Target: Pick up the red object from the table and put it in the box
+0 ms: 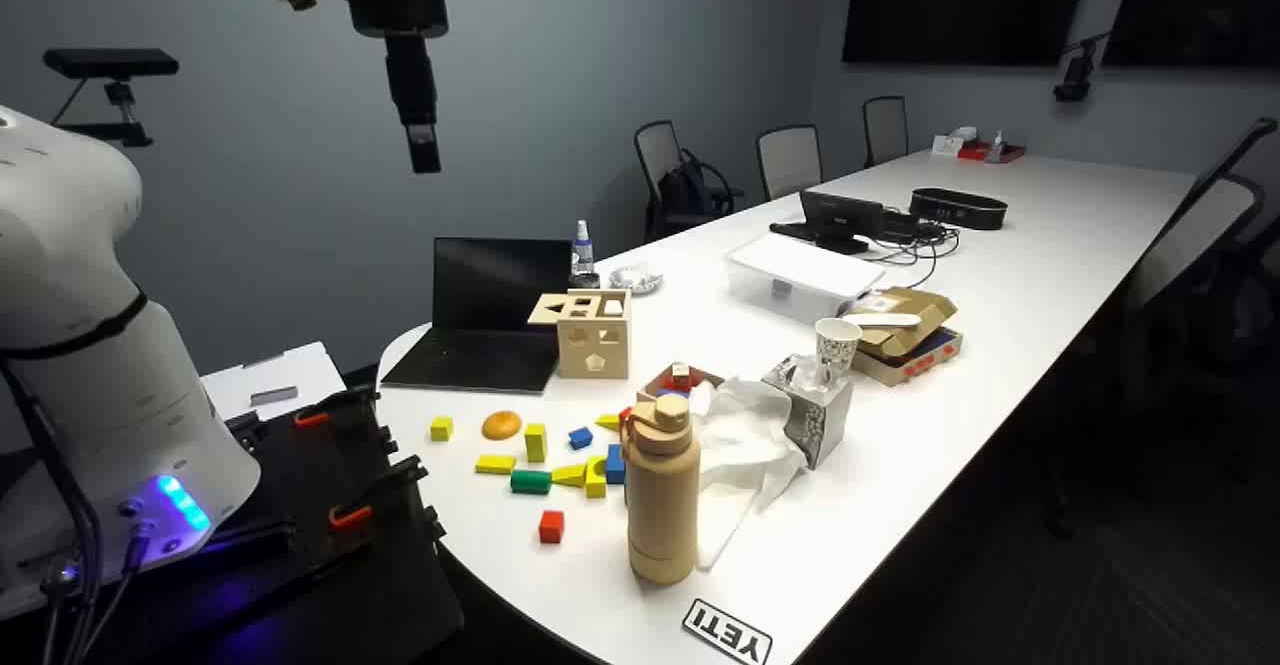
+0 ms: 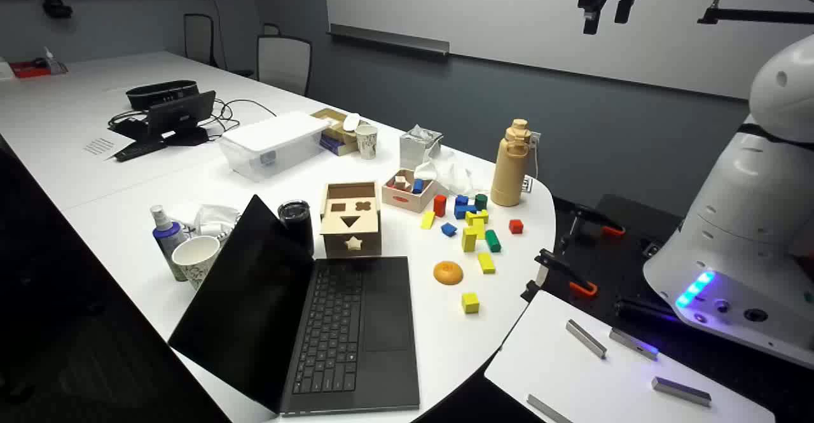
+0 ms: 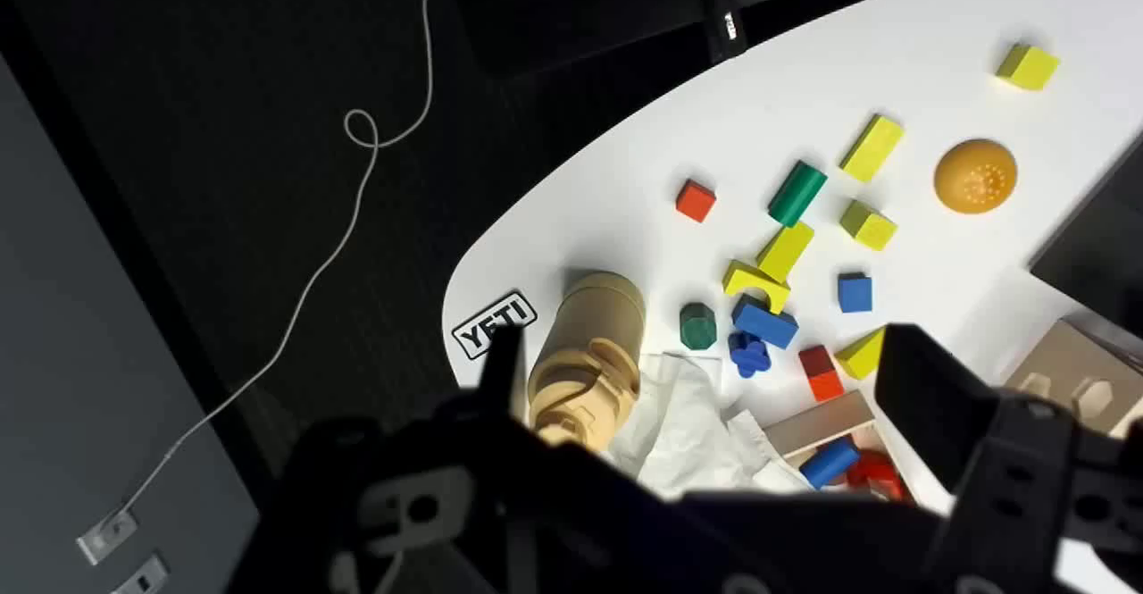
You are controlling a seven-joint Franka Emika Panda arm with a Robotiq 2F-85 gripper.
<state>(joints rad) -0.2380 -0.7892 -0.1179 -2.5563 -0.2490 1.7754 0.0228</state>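
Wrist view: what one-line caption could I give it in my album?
Below the open gripper, a red cube sits apart from colored blocks and a tan bottle on a white table.

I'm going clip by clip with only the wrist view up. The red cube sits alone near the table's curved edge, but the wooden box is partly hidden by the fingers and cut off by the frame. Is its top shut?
Observer: Not fully. In an exterior view, the lid of the wooden box is slid partway off toward the laptop, leaving an opening behind it.
Operator: Good to know. From my view I can't judge height. Am I anywhere near touching down?
Observer: No. In both exterior views, the fingers hang well above the table.
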